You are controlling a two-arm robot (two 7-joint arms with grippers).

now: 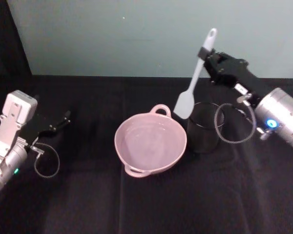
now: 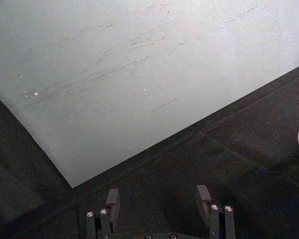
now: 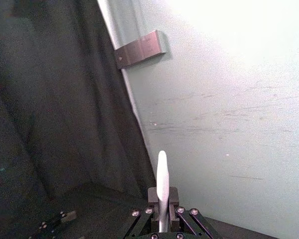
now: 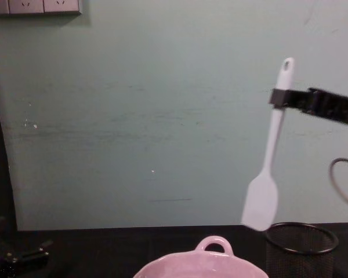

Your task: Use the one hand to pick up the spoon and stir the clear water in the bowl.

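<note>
Bowl point(image 1: 150, 145) waits at 8 o'clock of the spoon point(image 1: 195, 80); right end effector point(image 1: 205, 53), clamped on the handle, should lower its blade gently into the mesh cup.

Left end effector point(image 2: 159, 198) rests apart at 9 o'clock.

The right gripper point(image 1: 203, 52) holds the spoon point(image 1: 195, 80) well above the desk point(image 1: 88, 195), its scoop hanging over the gap between the bowl point(image 1: 150, 144) and the black mesh cup point(image 1: 204, 127). The cup stands just right of the bowl, almost touching its rim, and crowds that side. The bowl's open top is unobstructed from above. To the bowl's left, bare desk runs to the left gripper point(image 1: 63, 118), parked near the left edge. The pale wall point(image 4: 133, 116) closes the far side.
</note>
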